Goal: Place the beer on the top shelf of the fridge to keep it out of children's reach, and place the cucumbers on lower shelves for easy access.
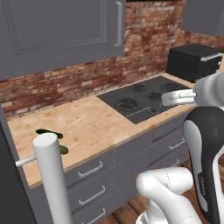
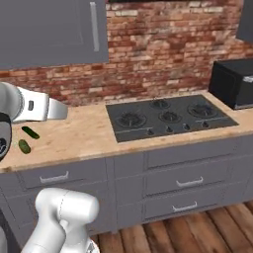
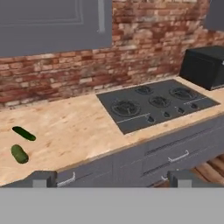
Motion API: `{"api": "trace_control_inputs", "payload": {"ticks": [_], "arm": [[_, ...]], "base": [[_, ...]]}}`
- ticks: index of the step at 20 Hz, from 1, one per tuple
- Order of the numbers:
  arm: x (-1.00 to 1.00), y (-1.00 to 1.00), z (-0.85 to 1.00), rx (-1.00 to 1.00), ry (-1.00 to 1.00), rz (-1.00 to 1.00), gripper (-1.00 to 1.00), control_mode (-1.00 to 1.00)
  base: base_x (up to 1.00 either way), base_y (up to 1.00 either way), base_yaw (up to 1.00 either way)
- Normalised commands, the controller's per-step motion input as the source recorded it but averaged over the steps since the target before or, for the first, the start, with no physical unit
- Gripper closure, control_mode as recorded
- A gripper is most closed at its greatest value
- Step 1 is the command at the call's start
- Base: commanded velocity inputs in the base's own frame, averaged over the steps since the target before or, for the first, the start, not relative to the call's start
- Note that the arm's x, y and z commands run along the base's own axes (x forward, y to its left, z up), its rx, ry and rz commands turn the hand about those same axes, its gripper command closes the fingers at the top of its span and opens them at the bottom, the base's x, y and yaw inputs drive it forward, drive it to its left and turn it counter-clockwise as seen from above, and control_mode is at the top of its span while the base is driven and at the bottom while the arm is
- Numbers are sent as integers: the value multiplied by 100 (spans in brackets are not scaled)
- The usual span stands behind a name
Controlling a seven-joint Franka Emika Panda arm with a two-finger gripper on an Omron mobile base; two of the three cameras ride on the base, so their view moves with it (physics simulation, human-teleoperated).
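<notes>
**Dark jaws spread wide above the counter, two cucumbers at its left end**

Dark grey and blunt, the two fingertips (image 3: 41, 178) of the gripper (image 3: 111, 179) rise at the bottom of the hand view, one far left and one far right, so the jaws stand fully spread with nothing between them. They hang in the air in front of the cabinet row, touching nothing.

Beyond them runs a pale wooden countertop (image 3: 74, 127) over grey drawer cabinets with small silver handles (image 3: 175, 156). The two cucumbers, small dark green oblong vegetables, lie on the left part of that wood: one slim one (image 3: 24, 133) set at a slant, and one stubbier one (image 3: 19, 154) just beside it, nearer the front edge. They lie close together but apart, well to the left of the gripper's line of sight. In the right base view both also lie near the counter's left end, beside the white arm.

To the right of the bare wood sits a flat black cooktop with four round burners (image 3: 153, 105), sunk into the counter. Further right stands a black box-shaped microwave (image 3: 205, 65). Behind everything runs a red brick wall (image 3: 144, 48), with grey wall cabinets (image 3: 52, 22) above.

In the left base view a long white cylindrical door handle (image 1: 51, 175) of the fridge stands upright in the near left foreground, partly covering the cucumbers.
</notes>
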Motion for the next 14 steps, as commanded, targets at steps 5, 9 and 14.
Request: {"api": "trace_control_inputs", "payload": {"ticks": [5,9,14], "arm": [[0,0,0,0,0,0,-100,100],[0,0,0,0,0,0,-100,100],[0,0,0,0,0,0,-100,100]], "base": [[68,30,62],[67,18,59],[14,1,54]]}}
